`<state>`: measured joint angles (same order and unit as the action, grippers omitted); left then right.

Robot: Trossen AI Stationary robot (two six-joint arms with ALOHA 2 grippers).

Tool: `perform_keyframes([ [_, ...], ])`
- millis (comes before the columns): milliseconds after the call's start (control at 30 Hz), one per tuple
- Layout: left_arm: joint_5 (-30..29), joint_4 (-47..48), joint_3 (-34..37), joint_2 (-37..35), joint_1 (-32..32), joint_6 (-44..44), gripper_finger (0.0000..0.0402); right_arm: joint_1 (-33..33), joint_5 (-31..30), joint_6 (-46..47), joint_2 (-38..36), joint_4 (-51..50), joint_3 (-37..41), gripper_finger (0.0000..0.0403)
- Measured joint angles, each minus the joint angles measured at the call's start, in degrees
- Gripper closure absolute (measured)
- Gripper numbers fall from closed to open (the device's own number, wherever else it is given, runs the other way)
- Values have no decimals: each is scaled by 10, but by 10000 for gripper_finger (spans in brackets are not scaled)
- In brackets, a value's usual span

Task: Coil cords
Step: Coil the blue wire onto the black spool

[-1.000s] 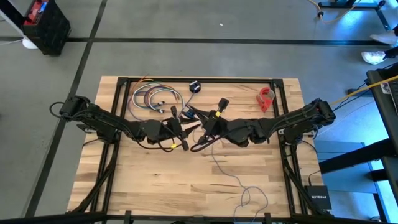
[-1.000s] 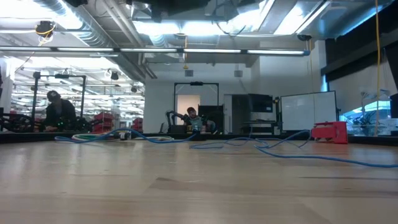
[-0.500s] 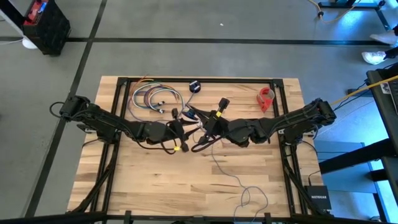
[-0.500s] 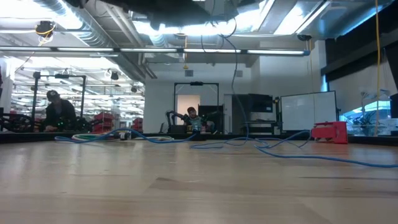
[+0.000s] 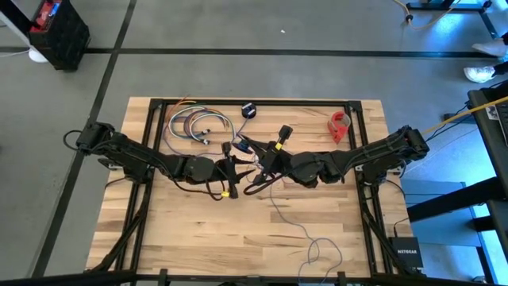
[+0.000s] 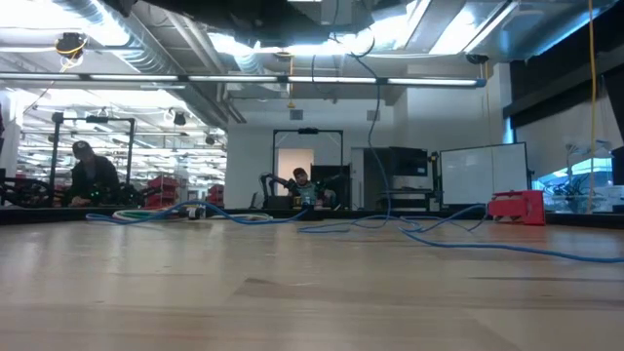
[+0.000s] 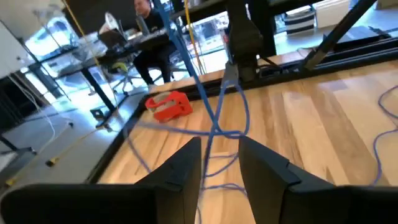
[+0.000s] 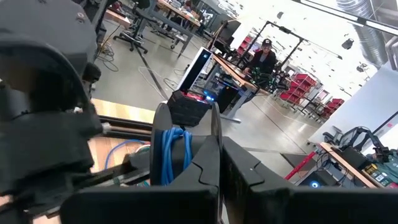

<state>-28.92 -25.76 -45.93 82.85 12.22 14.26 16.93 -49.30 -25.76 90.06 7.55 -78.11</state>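
Observation:
The thin cord looks blue in the wrist views. It runs from the two grippers at the table's middle [image 5: 270, 195] to a loose loop near the front edge [image 5: 321, 253]. A small black object [image 5: 248, 110] lies at the far edge. My right gripper [image 5: 263, 161] is shut on the rim of a black spool wound with cord. My left gripper [image 5: 232, 163] stands right beside it with its fingers a little apart, and one cord strand [image 7: 211, 140] runs through the gap. In the low view a strand [image 6: 380, 146] hangs from above to the table. My right gripper holds the spool of cord [image 8: 174, 149] by its rim, lifted clear of the table; the rest of the cord trails down from it. My left gripper has one strand running along the inner side of one finger [image 7: 186, 171]. I cannot tell whether it is pinched.
A bundle of multicoloured cables [image 5: 194, 125] lies at the far left and a small red object [image 5: 340, 125] at the far right. The two grippers are nearly touching. People sit at desks in the room behind the table [image 6: 93, 175].
My left gripper has turned at its wrist and shifted slightly toward the table's near edge, staying beside my right gripper. A strand of cord has come into the low view, hanging from the grippers down to the table.

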Motion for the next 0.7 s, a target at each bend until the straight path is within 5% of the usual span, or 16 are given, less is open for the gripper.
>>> perform_keyframes([
  [433, -15, 6, 0, 1, -29, -6, 304, 0, 10, 0, 0, -3, 0, 400],
  [600, -15, 13, 0, 1, -29, 9, 380, 0, 13, 0, 1, -5, 0, 400],
  [700, -15, 27, 0, 1, -29, 12, 391, 0, 13, 0, 1, -5, 0, 400],
])
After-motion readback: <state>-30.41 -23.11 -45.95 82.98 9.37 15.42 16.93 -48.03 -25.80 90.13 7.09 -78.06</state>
